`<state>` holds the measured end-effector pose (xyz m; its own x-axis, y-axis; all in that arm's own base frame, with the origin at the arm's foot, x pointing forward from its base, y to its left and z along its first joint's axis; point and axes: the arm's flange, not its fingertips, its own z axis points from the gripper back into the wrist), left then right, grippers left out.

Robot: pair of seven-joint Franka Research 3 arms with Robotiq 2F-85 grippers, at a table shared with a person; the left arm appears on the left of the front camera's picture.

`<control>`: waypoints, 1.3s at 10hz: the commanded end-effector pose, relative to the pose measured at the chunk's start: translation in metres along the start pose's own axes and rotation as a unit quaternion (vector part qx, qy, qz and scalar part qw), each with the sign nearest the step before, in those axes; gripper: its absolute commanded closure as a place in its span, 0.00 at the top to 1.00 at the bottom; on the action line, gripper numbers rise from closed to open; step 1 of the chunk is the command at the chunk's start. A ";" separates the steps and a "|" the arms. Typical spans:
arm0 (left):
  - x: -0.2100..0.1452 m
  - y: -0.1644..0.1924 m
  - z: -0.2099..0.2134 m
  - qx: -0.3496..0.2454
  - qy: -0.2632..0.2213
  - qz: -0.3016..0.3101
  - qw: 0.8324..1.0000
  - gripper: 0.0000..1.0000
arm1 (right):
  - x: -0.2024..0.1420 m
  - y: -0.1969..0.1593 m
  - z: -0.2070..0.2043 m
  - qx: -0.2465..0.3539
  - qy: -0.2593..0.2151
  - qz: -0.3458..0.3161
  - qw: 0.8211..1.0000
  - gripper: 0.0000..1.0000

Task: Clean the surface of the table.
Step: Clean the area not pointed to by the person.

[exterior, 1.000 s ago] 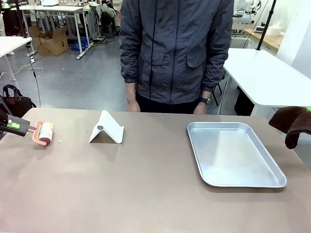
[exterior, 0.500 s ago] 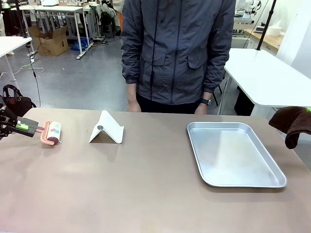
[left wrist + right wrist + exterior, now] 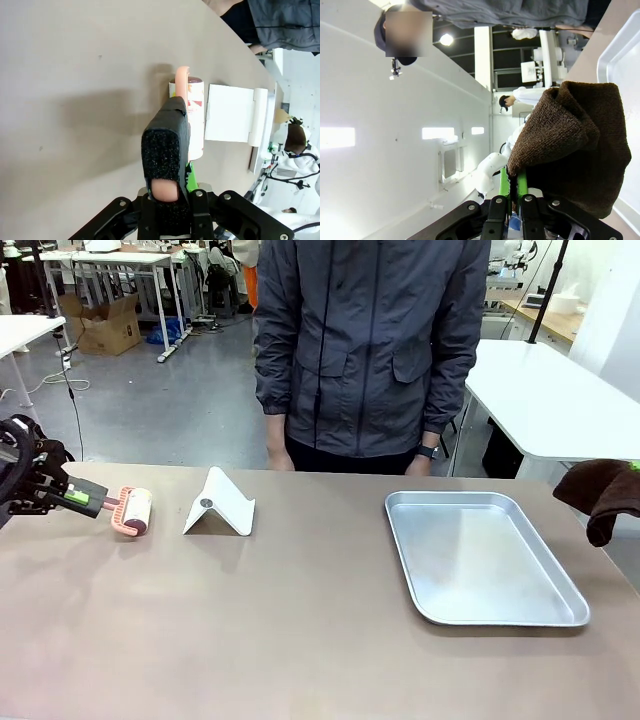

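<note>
The left gripper (image 3: 74, 499), clenched on a roller's (image 3: 136, 511) handle, rests it on the table's (image 3: 300, 640) far-left part beside a white stand (image 3: 221, 504), with a tray (image 3: 480, 560) well right, while the right gripper (image 3: 512, 189) grips a cloth (image 3: 602, 495) by the right edge.

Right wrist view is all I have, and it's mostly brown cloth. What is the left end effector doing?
Observer: The left end effector is shut on the handle of a pink lint roller, whose head looks to rest on the table near its far left corner.
Operator: Anything close to the roller?
Observer: A white folded stand sits just to its right, apart from it.
Operator: I see a tray corner. Anything in the tray?
Observer: The silver tray looks empty.
</note>
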<state>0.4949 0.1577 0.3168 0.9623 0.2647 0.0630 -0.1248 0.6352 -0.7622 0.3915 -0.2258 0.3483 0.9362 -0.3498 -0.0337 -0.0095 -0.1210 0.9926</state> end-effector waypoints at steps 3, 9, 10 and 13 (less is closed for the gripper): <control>-0.017 -0.016 0.016 -0.095 -0.012 -0.037 0.995 0.19 | 0.001 0.008 0.000 0.006 0.002 -0.007 1.000 0.06; -0.118 -0.013 0.119 -0.253 0.032 -0.087 0.963 0.19 | 0.001 0.008 0.000 0.006 0.002 -0.007 1.000 0.06; -0.138 0.003 0.127 -0.267 0.026 -0.082 0.960 0.19 | 0.001 0.008 0.000 0.006 0.002 -0.007 1.000 0.06; -0.175 0.055 0.136 -0.293 0.032 -0.065 0.953 0.19 | 0.001 0.008 0.000 0.006 0.002 -0.007 1.000 0.06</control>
<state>0.2897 0.2375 0.3613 0.9790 0.1494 0.1386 0.1143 0.1607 -0.9804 0.3915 -0.2259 0.3482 0.9362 -0.3497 -0.0339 -0.0093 -0.1212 0.9926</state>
